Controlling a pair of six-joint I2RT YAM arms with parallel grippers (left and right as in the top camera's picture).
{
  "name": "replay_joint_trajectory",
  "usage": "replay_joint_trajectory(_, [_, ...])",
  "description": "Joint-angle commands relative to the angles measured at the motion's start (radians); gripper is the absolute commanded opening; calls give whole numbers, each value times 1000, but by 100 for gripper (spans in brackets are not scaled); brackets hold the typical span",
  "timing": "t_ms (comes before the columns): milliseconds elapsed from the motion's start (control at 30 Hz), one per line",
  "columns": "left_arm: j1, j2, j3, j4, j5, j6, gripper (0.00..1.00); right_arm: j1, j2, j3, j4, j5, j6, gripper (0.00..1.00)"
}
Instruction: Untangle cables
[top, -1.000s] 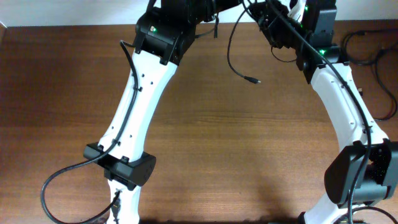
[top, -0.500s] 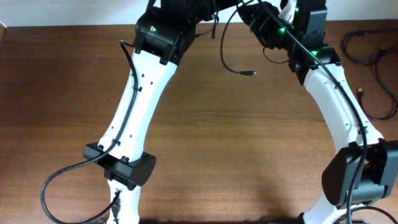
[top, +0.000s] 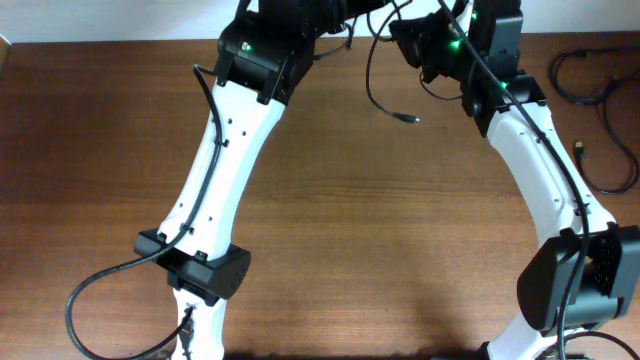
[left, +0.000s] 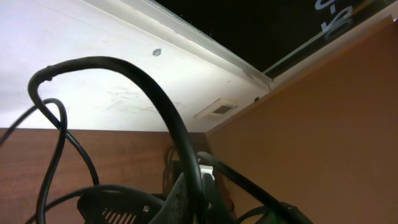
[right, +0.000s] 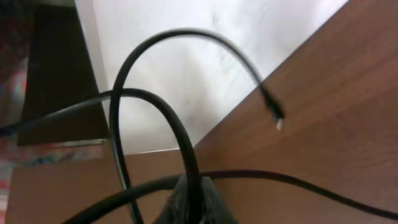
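Note:
The cables are held up in the air over the table's far edge, between my two grippers. In the overhead view one thin black cable (top: 367, 88) hangs down in a curve and ends in a small plug (top: 408, 118) high above the wood. My left gripper (top: 345, 22) is shut on a thick-looking black strand (left: 155, 93) that arches up out of its fingers (left: 186, 199). My right gripper (top: 400, 38) is shut on another strand (right: 180, 137). A second loop with a plug tip (right: 277, 119) crosses behind it. Where the strands cross between the grippers is hidden by the arms.
More black cords (top: 590, 85) lie on the table (top: 380, 230) at its right edge, one with a small plug (top: 580, 147). The left arm's own thick wire (top: 100, 285) loops at the front left. A white wall (left: 112, 43) stands beyond the table's far edge.
My right gripper moved left toward the left gripper and went from open to shut on a cable strand. The hanging plug end swung a little. The left gripper stayed shut.

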Motion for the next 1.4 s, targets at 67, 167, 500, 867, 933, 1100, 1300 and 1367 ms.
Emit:
replay_joint_trajectory(67, [30,1,22,-42,0,18,0,-31,3,-8,-101,53,1,4])
replay_joint_trajectory(167, [147,1,24,-105,3,17,0,-150,3,-8,-216,55,-96,4])
replay_joint_trajectory(500, [461,-74,31,-254,-124,48,0,-576,3,-8,-336,41,-349,4])
replay_joint_trajectory(867, [282,-100,30,-278,-129,92,0,-376,3,-8,-348,55,-385,4])
replay_joint_trajectory(933, [220,-92,29,-274,-129,91,0,-333,3,-8,-346,72,-385,4])
replay_joint_trajectory(1100, [80,-61,29,-238,-270,115,0,-304,3,-8,-353,103,-424,4])
replay_joint_trajectory(1300, [76,-53,29,-216,-278,114,0,-238,3,-8,-382,8,-472,4])
replay_joint_trajectory(1367, [75,-50,29,-211,-278,114,0,-182,3,-8,-374,-39,-471,4])
